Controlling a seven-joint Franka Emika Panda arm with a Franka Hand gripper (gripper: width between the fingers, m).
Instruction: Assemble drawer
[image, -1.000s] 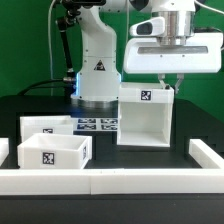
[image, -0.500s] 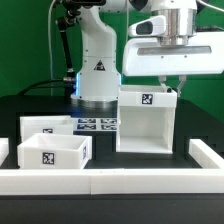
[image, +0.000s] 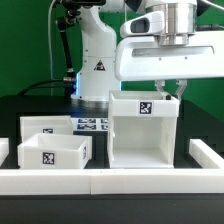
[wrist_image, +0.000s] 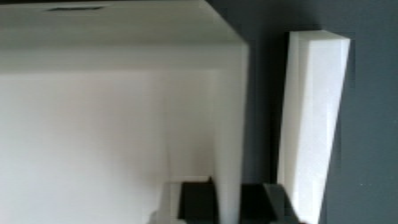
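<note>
The large white boxy casing (image: 145, 135) stands on the black table at the exterior view's right, its open side facing the camera and a tag on its upper front edge. My gripper (image: 170, 90) comes down from above on the casing's right wall, one finger on each side of it. In the wrist view the dark fingers (wrist_image: 196, 203) clamp the thin white wall (wrist_image: 228, 120) between them, so the gripper (wrist_image: 231, 205) is shut on it. Two shallow white trays sit at the exterior view's left, the near tray (image: 52, 152) with a tag on its front, the far tray (image: 45, 125) behind it.
The low white border rail (image: 110, 182) runs along the front and up both sides; its right arm (image: 207, 155) lies close to the casing and shows in the wrist view (wrist_image: 317, 120). The marker board (image: 92, 125) lies behind the casing. The arm's white base (image: 98, 65) stands at the back.
The gripper and the casing held in it have moved toward the camera. The trays have not moved.
</note>
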